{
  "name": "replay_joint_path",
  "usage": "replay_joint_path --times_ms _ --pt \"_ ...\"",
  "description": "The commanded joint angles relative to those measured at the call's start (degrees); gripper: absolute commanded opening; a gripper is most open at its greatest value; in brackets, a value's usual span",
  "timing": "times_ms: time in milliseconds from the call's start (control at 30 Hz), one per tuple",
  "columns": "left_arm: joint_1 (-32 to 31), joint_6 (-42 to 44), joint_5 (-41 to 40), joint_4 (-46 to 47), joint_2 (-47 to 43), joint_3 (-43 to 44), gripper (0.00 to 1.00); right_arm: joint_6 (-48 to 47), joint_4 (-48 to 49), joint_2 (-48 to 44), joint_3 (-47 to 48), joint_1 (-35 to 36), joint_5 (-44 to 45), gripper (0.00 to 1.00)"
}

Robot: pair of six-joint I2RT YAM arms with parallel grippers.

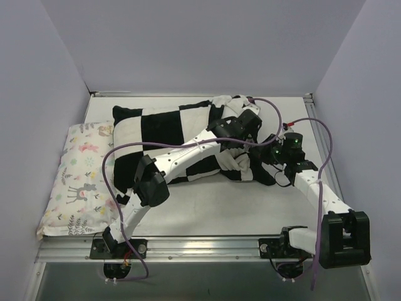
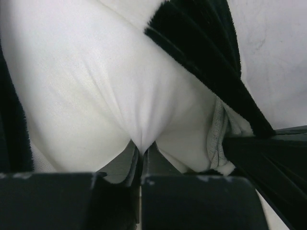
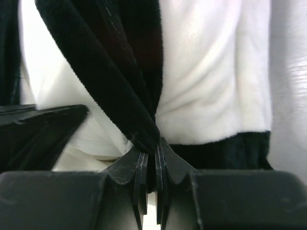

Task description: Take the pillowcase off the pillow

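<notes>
The black and white checkered pillowcase (image 1: 163,128) lies across the middle of the table with the white pillow (image 2: 96,86) inside it. My left gripper (image 1: 241,128) is at its right end, shut on a pinch of the smooth white pillow fabric (image 2: 141,139). My right gripper (image 1: 276,157) is beside it, shut on a black fold of the pillowcase (image 3: 144,129) at the open edge. A black plush edge of the pillowcase (image 2: 201,52) crosses the left wrist view. Bunched fabric lies between the two grippers.
A pastel floral and deer-print pillow (image 1: 78,182) lies along the table's left side. Purple cables (image 1: 113,163) loop over both arms. Walls close in on the left, back and right. The metal rail (image 1: 207,248) runs along the near edge.
</notes>
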Motion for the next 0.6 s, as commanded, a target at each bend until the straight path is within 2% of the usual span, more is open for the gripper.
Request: replay_joint_path --times_ms 0,133,233,367,567 --pt "3.8 -0.9 -0.2 0.2 -2.9 6.0 0.0 -3.8 -12.1 -1.2 2.1 0.7 5.5 0.0" --pt "10.4 -3.9 4.6 0.6 -8.5 6.4 0.0 -4.2 -14.9 -1.9 0.1 -0.4 9.7 0.0" --pt "12.9 -4.2 6.8 0.5 -11.6 5.9 0.0 -4.2 -15.8 -1.6 -0.6 -2.3 11.7 0.0" --pt "17.6 -6.4 9.0 1.0 -16.3 1.7 0.0 -4.2 -16.2 0.2 -0.6 -4.5 11.8 0.0" --pt "21.3 -8.6 17.9 3.1 -22.5 -2.4 0.0 -5.3 -16.3 3.1 0.3 -4.5 14.9 0.0"
